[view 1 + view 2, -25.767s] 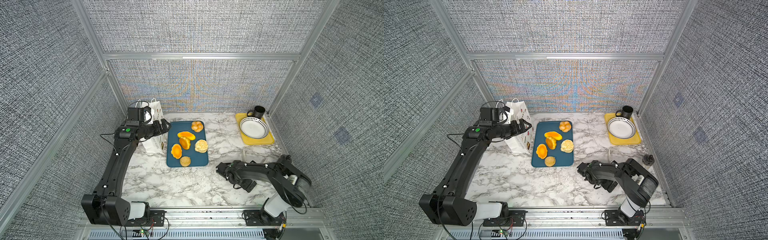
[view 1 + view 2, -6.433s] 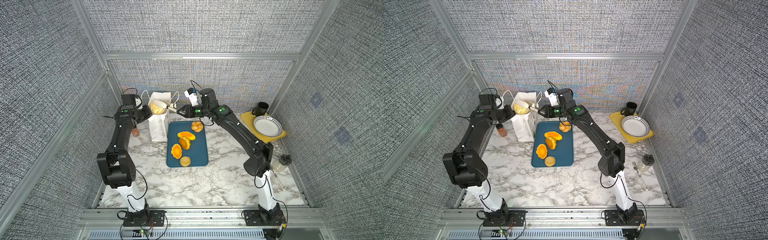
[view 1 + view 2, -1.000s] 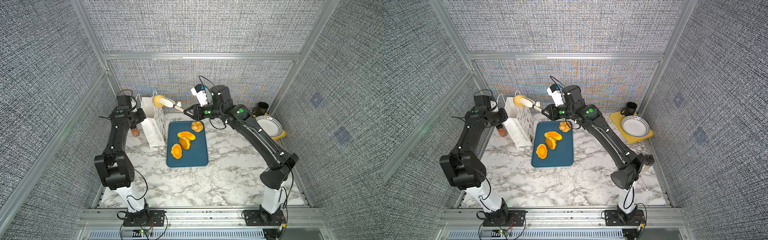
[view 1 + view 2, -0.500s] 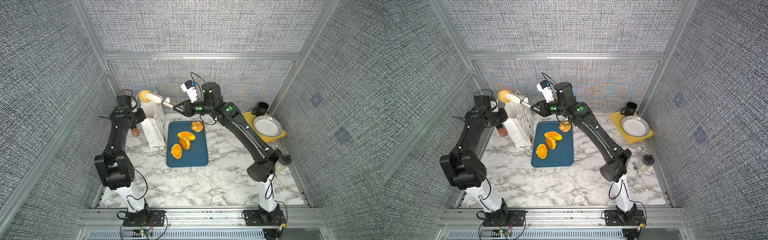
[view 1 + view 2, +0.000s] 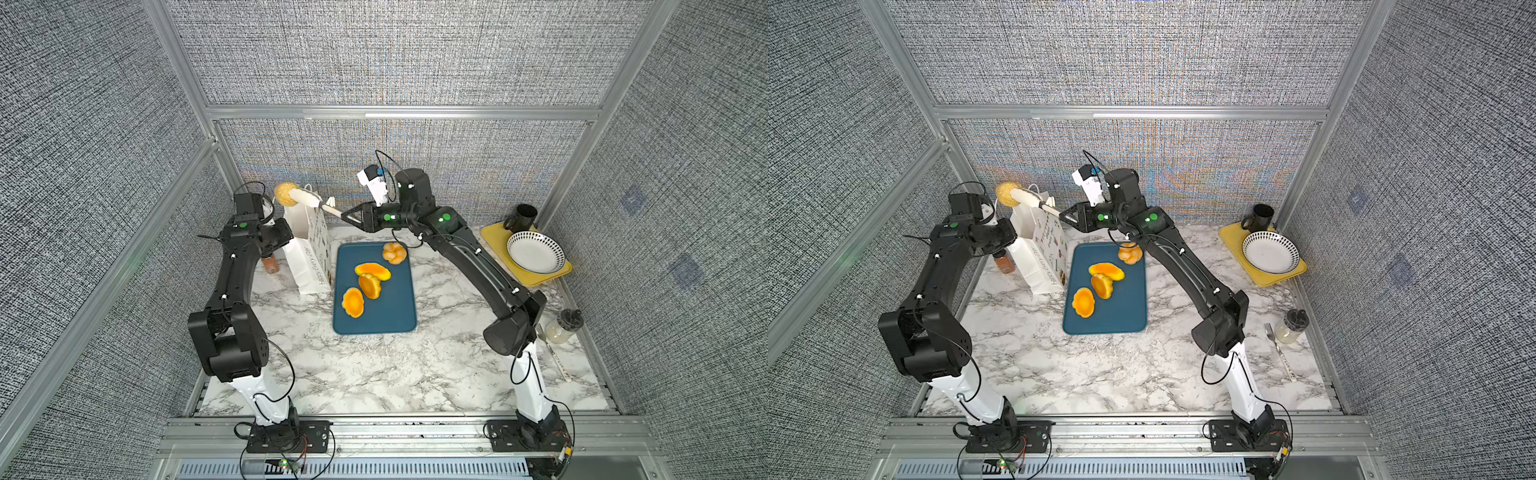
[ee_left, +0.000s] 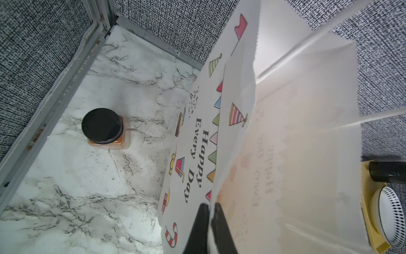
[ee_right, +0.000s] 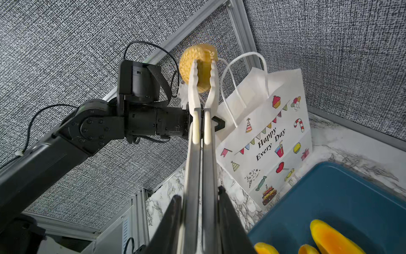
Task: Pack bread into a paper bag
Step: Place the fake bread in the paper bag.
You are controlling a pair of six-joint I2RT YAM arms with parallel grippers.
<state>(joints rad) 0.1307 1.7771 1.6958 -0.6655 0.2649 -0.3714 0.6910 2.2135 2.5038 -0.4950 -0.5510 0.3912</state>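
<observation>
Counter: white marble counter (image 5: 374,374); packing, I judge, under halfway.
Bag: tall white paper bag (image 5: 308,257), my left fingers (image 6: 209,209) closed on its rim.
Tray: blue rectangular tray (image 5: 395,309); three glossy orange ovals (image 5: 372,271), pale knotted roll (image 5: 394,252) unpacked.
Tongs: white-tipped metal tongs (image 7: 198,132) clamped in my right fingers (image 7: 198,202).
Bun: round sesame bun (image 5: 284,194) in tongs, high beside bag's mouth, not inside.

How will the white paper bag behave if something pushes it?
Probably floppy: light shines through the wall of the paper bag in the left wrist view, so a push would likely dent it. Probably tippy: in both top views it stands tall on a narrow base, with the left gripper pinching its rim.
</observation>
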